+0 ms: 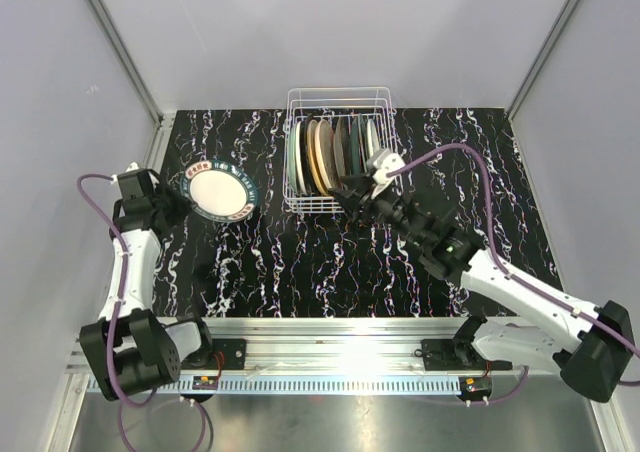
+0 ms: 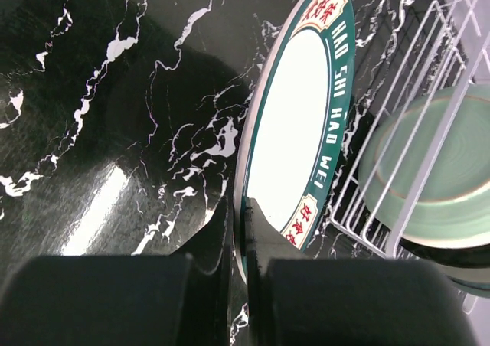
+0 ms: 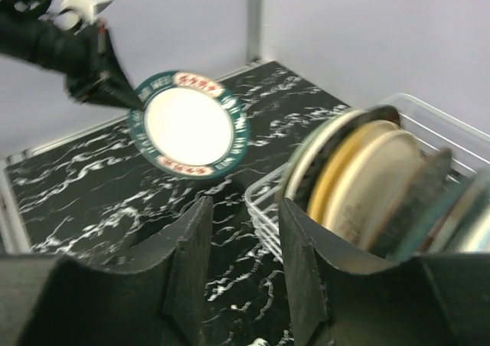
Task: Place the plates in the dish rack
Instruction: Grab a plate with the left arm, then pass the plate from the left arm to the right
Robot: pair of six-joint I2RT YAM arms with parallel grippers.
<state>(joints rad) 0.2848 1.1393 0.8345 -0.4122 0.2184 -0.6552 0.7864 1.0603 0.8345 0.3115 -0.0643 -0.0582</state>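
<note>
Left jaws — tight on green-rimmed plate (image 2: 291,124)

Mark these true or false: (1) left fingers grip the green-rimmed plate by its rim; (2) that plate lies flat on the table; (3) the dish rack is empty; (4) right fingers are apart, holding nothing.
1. True. The left fingers are shut on the rim of the green-rimmed plate.
2. False. It is tilted up in the grip, not flat on the table.
3. False. The dish rack already holds several plates standing on edge.
4. True. The right fingers stand apart at the rack's near side with nothing between them.
</note>
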